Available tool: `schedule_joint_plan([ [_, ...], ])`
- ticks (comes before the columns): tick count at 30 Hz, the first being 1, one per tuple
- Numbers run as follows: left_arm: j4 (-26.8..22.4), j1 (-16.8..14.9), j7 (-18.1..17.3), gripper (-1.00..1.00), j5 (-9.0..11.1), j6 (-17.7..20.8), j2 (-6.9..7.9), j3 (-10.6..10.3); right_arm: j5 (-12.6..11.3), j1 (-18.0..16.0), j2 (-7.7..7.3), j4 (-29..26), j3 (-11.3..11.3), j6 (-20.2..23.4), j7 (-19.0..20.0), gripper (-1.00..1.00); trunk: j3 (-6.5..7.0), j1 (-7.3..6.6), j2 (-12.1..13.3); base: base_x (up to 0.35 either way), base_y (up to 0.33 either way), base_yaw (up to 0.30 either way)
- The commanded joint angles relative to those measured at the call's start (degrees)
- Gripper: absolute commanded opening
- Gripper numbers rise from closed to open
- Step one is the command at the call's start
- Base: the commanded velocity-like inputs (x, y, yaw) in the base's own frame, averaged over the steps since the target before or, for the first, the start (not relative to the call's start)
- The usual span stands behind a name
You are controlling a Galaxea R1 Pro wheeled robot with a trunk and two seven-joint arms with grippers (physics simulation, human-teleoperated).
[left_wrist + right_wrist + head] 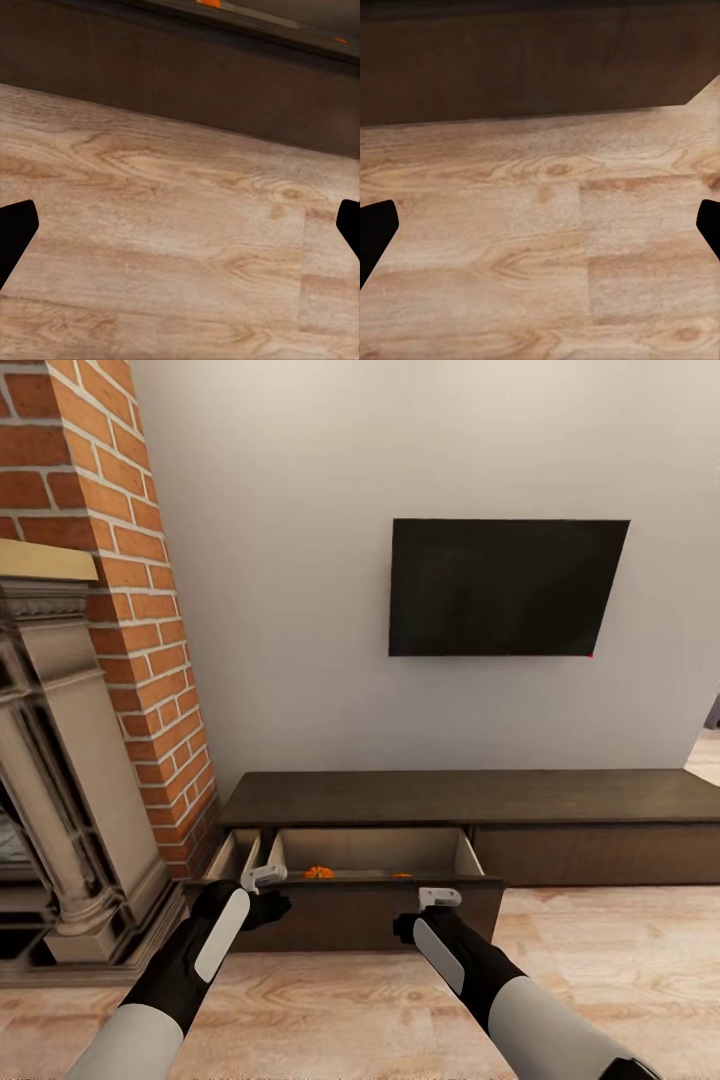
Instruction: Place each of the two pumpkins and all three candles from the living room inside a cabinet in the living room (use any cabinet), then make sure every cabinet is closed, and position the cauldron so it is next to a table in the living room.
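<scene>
Beyond both pincers, cabinet point(470, 800) drawer point(370, 910) standing pulled out, long axis crosswise. Pumpkins point(319, 872) lying inside, one nearer left pincer point(264, 877), other nearer right. Right pincer point(440, 897) hovering at drawer front. Both pincers spread wide, holding nothing.

Pumpkins rest in an open cabinet drawer

The long dark-brown cabinet point(480, 800) spans the lower centre of the frame, its left drawer pulled out; inside on the pale floor sit a larger orange pumpkin point(319, 872) and a smaller one point(402, 875) right of it.
</scene>
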Motion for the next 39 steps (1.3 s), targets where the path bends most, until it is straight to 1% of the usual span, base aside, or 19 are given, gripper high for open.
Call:
schedule_joint_plan([
  [1, -0.06, -0.04, 0.57, 1.0, 0.6, 0.09, 0.01, -0.08, -0.53, -0.06, -0.05, -0.08, 0.33, 0.1, -0.51, 1.0, -0.25, 0.22, -0.45, -0.003, 0.0, 0.0],
  [15, 0.27, -0.04, 0.47, 1.0, 0.51, -0.65, 0.02, -0.37, -0.53, -0.06, -0.04, -0.06, 0.4, -0.09, -0.43, 1.0, -2.76, 3.3, -6.06, 0.0, 0.0, 0.0],
  [19, 0.8, -0.04, 0.34, 1.0, -0.04, -1.18, 0.01, -0.75, -0.53, -0.06, -0.05, -0.01, 0.44, -0.51, -0.46, 1.0, -3.48, 4.17, -7.67, 0.0, 0.0, 0.0],
  [22, 1.04, -0.03, 0.32, 1.0, -0.21, -3.04, 0.07, -0.94, -0.49, -0.06, 0.0, 0.0, 0.47, -0.81, -0.44, 1.0, -4.02, 4.83, -8.87, 0.0, 0.0, 0.0],
  [24, 1.89, -0.01, 0.28, 1.0, -0.17, -6.07, 0.12, -1.06, -0.46, -0.06, 0.02, 0.05, 0.48, -1.02, -0.43, 1.0, -4.38, 5.27, -9.67, 0.0, 0.0, 0.0],
  [25, 2.27, 0.0, 0.27, 1.0, -0.15, -6.83, 0.12, -1.11, -0.46, -0.06, 0.03, 0.06, 0.48, -1.15, -0.43, 1.0, -4.56, 5.49, -10.07, 0.0, 0.0, 0.0],
  [27, 4.91, 0.0, 0.23, 1.0, -0.28, -10.09, 0.11, -1.64, -0.44, -0.06, 0.04, 0.11, 0.5, -2.75, -0.43, 1.0, -4.91, 5.93, -10.88, 0.0, 0.0, 0.0],
  [28, 6.06, -0.01, 0.23, 1.0, -0.34, -11.03, 0.1, -2.0, -0.44, -0.06, 0.01, 0.14, 0.5, -3.87, -0.43, 1.0, -5.09, 6.15, -11.28, 0.0, 0.0, 0.0],
  [32, 7.76, -0.01, 0.22, 1.0, -0.46, -12.51, 0.1, -3.17, -0.35, -0.06, -0.03, 0.17, 0.55, -5.77, -0.43, 1.0, -5.81, 7.03, -12.88, 0.0, 0.0, 0.0],
  [39, 8.34, -0.02, 0.22, 1.0, -0.54, -14.36, 0.18, -4.8, -0.25, -0.06, -0.03, 0.24, 0.7, -6.21, -0.34, 1.0, -7.07, 8.57, -15.69, 0.0, 0.0, 0.0],
])
